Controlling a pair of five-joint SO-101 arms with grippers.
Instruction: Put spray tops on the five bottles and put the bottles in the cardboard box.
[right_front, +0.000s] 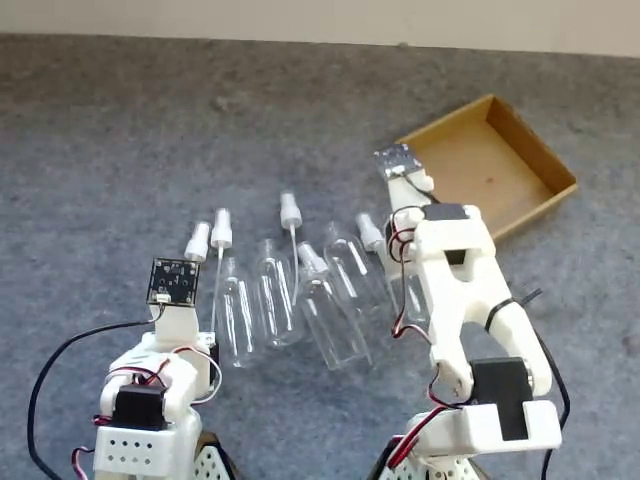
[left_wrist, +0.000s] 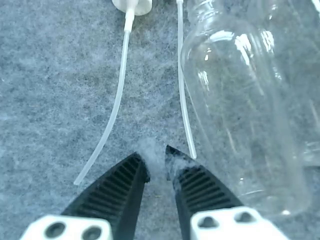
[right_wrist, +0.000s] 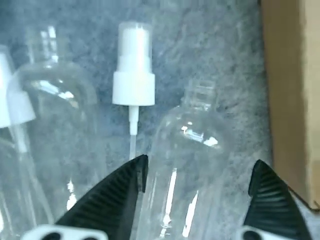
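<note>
A bottle (right_wrist: 187, 145) lies between the wide-open fingers of the right gripper (right_wrist: 201, 167). The left gripper (left_wrist: 155, 159) is slightly open and empty.

Before you, the grey felt-covered table (right_front: 100, 120), an open cardboard box (right_front: 490, 165) lying on it, five clear bottles (right_front: 275, 295) on their sides in a row left of the box, white spray tops (right_front: 221, 230) scattered by their necks.

Left hand (left_wrist: 156, 156) hangs low, fingers barely apart; right hand (right_wrist: 197, 170) gapes wide.
</note>
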